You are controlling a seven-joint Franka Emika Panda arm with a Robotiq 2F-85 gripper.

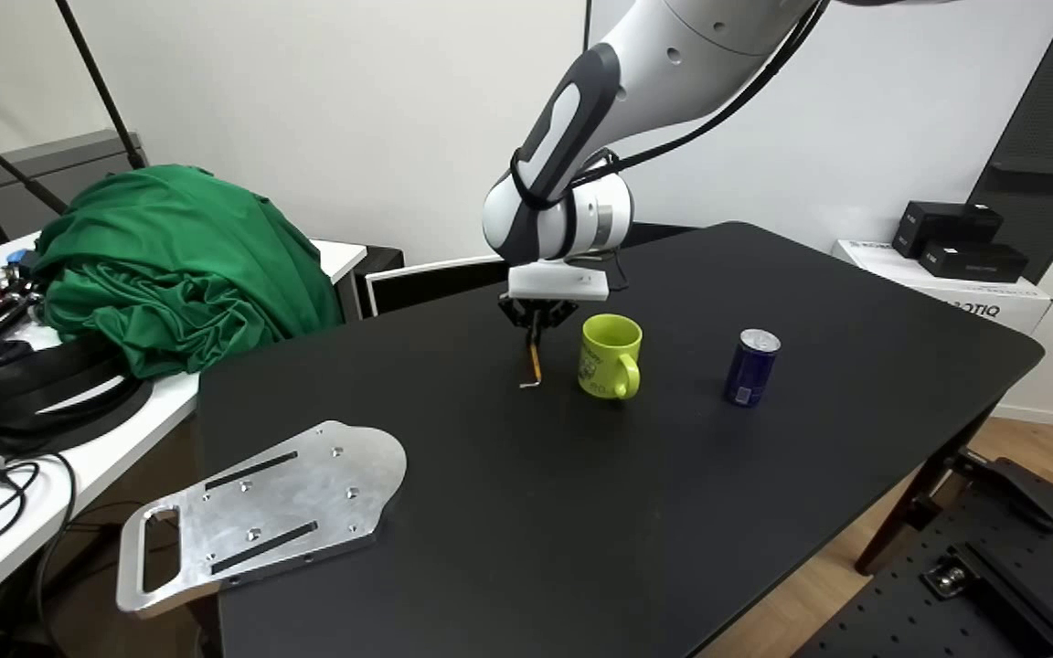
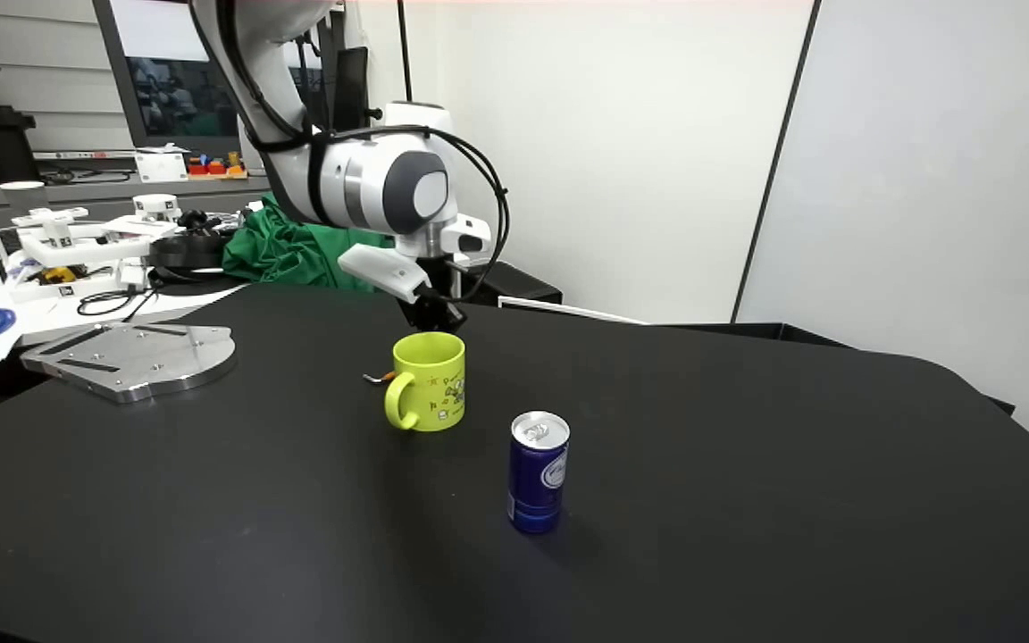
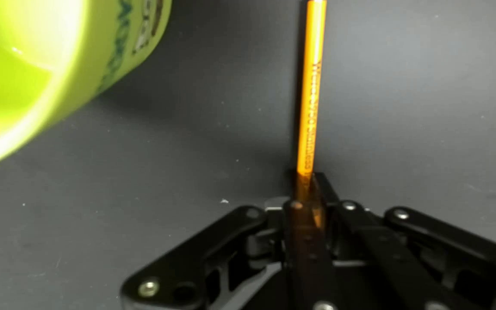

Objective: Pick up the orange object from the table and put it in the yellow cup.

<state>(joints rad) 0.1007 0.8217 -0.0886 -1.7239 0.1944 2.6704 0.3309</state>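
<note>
The orange object is a thin stick with a bent metal tip. It points out from my gripper, low at the black table. In the wrist view the orange object runs up from between the fingertips, and my gripper is shut on its end. I cannot tell whether it is lifted off the table. The yellow cup stands upright beside the gripper; its rim and wall fill the upper left of the wrist view. In an exterior view the cup hides most of the orange object.
A dark blue can stands upright past the cup; it also shows in an exterior view. A silver metal plate lies over the table's edge. A white desk with a green cloth stands alongside.
</note>
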